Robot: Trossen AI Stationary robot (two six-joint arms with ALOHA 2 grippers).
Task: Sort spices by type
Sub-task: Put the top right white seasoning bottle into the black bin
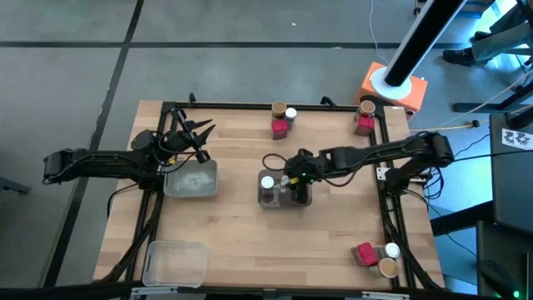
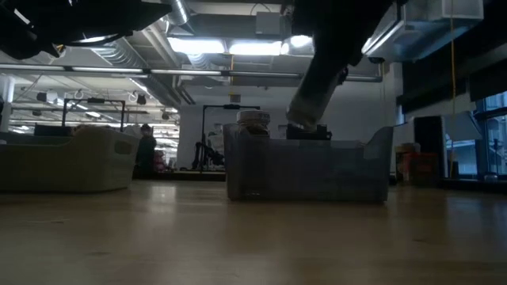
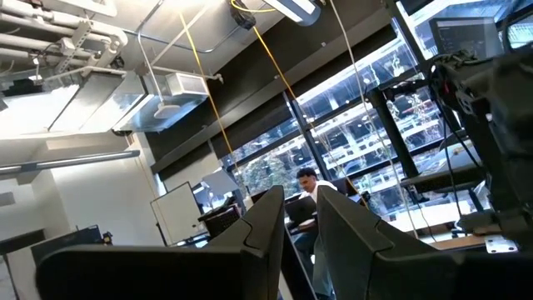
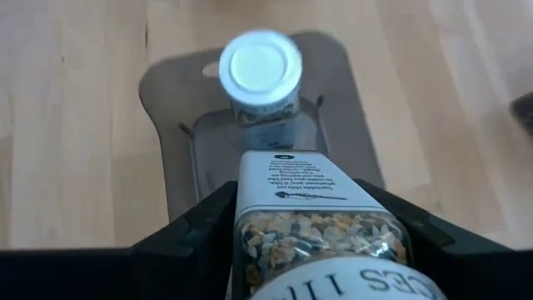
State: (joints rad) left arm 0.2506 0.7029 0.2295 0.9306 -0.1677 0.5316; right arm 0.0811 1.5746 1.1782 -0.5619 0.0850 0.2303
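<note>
A clear tray (image 1: 283,198) stands at mid-table with a white-lidded jar (image 1: 267,182) upright in it. My right gripper (image 1: 294,177) hangs over that tray, shut on a second round jar (image 4: 321,225) that has a white label and pale grains behind clear glass. Other spices stand in three groups: far middle (image 1: 281,117), far right (image 1: 365,117) and near right (image 1: 376,257). Each group has red packets and jars with tan or white lids. My left gripper (image 1: 196,133) is raised at the left, pointing upward. Its fingers are a little apart and hold nothing. My right gripper pinches the jar's clear glass body (image 4: 250,242) between its two fingers, one on each side. The fingers slant down from the table's right side. The jar is tilted, its labelled end (image 4: 287,179) pointing away from the wrist over the tray, beside the white-lidded jar (image 4: 259,68).
A second clear tray (image 1: 191,181) lies just near-side of my left gripper. A third (image 1: 175,262) sits at the near left corner. A dark cable loops in the air at my right gripper. Bare wood lies between the trays and the near right group.
</note>
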